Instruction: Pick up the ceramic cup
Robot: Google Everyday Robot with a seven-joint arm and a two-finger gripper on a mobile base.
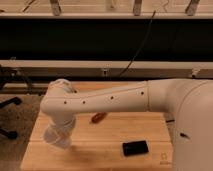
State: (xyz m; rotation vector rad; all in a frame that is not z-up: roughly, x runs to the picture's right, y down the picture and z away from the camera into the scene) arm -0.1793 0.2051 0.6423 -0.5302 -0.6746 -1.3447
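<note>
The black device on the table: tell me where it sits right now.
The black device lies flat near the front edge of the wooden table, right of the claw and below the small reddish object.

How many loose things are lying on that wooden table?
2: a black slab at the front right, and a reddish stick in the middle. The arm, with its hand well above the front-left corner, may hide others.

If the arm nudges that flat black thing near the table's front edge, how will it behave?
The black object lies flat and low, so it would probably slide rather than tip or roll. It sits close to the wooden table's front edge, so a forward push might drop it. The end effector is over the table's other end, apart from it.
</note>
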